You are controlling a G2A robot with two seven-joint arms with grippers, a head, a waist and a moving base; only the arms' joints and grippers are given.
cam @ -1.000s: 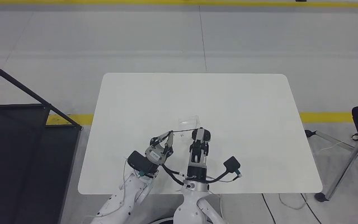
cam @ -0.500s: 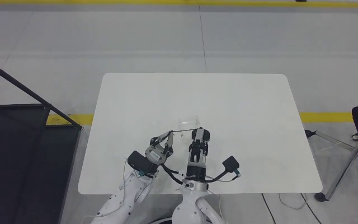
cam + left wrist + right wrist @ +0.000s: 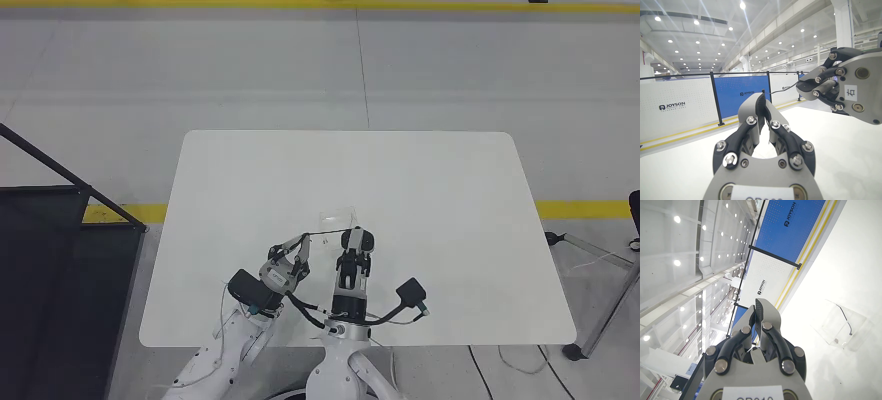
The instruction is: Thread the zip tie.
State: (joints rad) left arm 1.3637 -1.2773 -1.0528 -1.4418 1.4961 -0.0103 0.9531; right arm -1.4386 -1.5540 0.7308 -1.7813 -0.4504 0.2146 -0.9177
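Left gripper (image 3: 762,98) is clamped on one end of the tie (image 3: 783,89), apparently the head. Right gripper (image 3: 800,85) is pinched on the other end. The tie spans the gap between them, above the table (image 3: 829,151). Next, likely: hold the head steady, line the tip square to the slot and feed slowly, since the strap may flex away. Tie is thin, black, springy plastic. Clear rigid box (image 3: 857,321) nearby, spare tie (image 3: 843,316) inside.

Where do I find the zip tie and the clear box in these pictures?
zip tie (image 3: 781,91): left wrist view, middle of its free strand.
clear box (image 3: 861,323): right wrist view, bare part of its wall.
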